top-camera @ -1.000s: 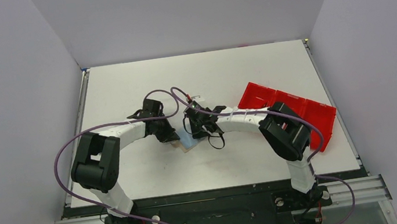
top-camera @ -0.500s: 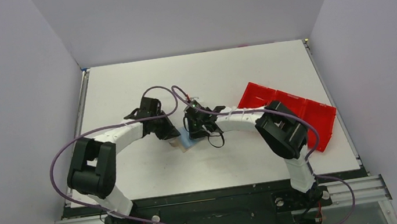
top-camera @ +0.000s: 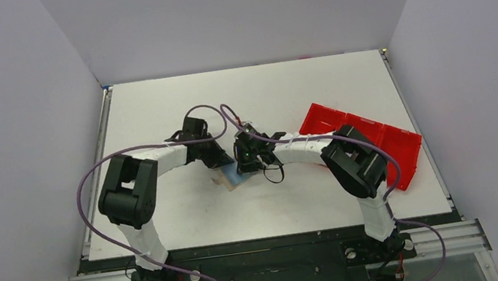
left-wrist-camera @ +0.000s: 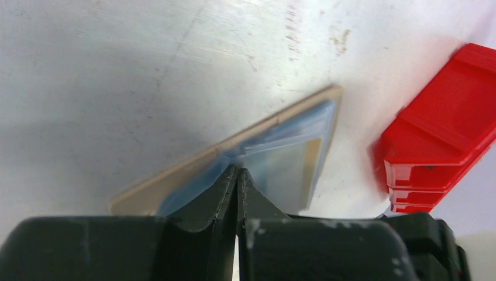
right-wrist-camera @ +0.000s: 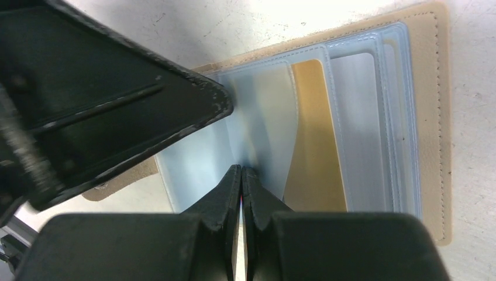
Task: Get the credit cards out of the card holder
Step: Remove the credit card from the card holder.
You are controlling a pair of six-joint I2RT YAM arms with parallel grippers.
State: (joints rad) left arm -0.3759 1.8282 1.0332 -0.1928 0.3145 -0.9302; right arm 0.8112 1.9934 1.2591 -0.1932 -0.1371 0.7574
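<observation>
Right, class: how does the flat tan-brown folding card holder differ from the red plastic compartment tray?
The tan-brown folding card holder is flat and lies open, showing clear sleeves; the red plastic compartment tray has raised walls. The holder is far smaller than the tray. The holder lies mid-table; the tray sits near the right edge. Both rest on the white table, skewed to its edges.

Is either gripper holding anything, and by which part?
Cannot tell. Left gripper and right gripper are shut, tips against the card holder's clear sleeves; no pinched card shows.
</observation>
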